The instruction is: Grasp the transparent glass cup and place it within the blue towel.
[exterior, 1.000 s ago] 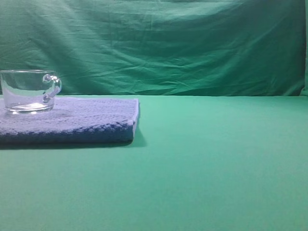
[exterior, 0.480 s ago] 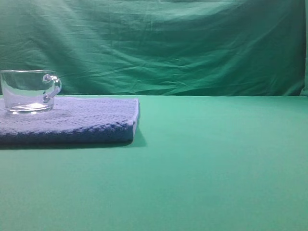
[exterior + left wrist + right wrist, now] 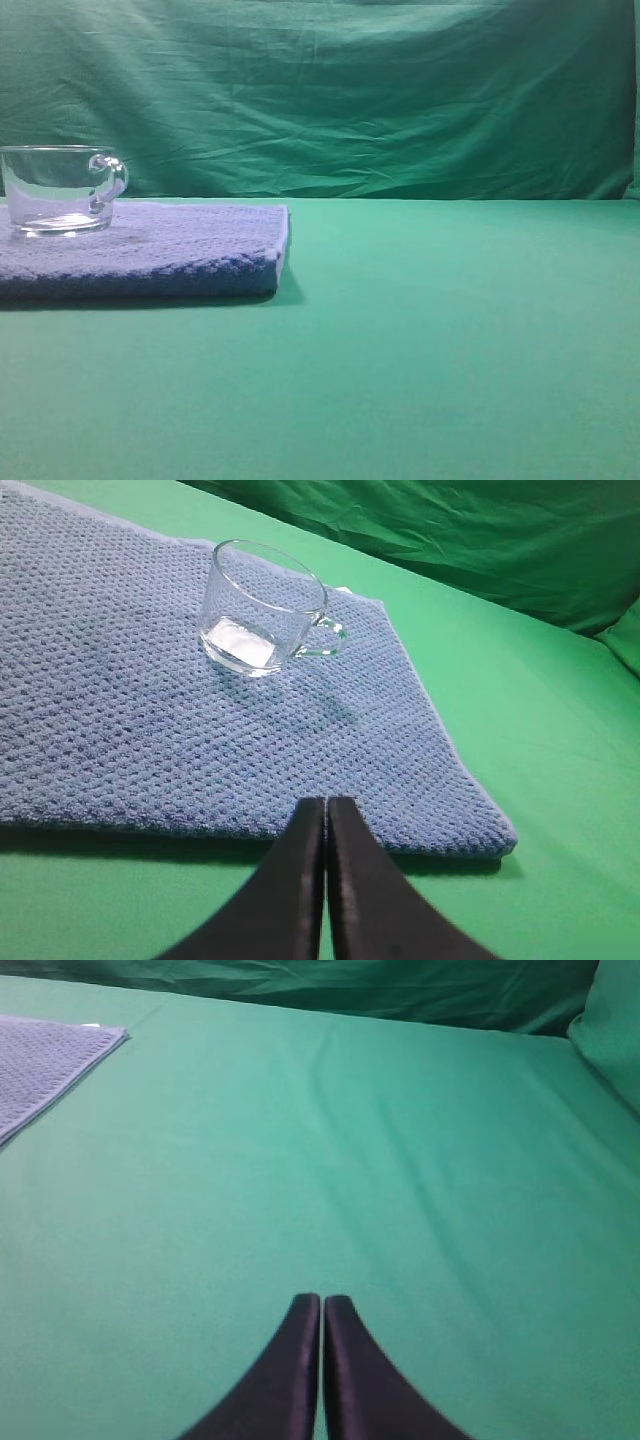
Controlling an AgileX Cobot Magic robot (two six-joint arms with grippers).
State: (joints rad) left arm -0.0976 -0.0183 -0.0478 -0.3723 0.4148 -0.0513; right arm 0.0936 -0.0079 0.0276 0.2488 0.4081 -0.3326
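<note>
**Glass cup upright on the blue towel, both grippers closed on nothing**

Stood upright on the blue towel (image 3: 150, 250): transparent glass cup (image 3: 60, 190), empty, loop handle turned to the right in the exterior high view. Sat near the towel's far edge and toward its left end, well back from the right-hand corner. From the left wrist view, seen resting fully on the nubby terry cloth, with nothing touching it.

Lay flat on the green table (image 3: 450, 340), in front of a wrinkled green backdrop (image 3: 350, 90).

Hung over the towel's near edge, well apart from the cup: left gripper (image 3: 326, 802), fingers pressed together, holding nothing.

Hung over bare green cloth, towel corner far off to its left: right gripper (image 3: 321, 1300), fingers likewise pressed together and holding nothing.
</note>
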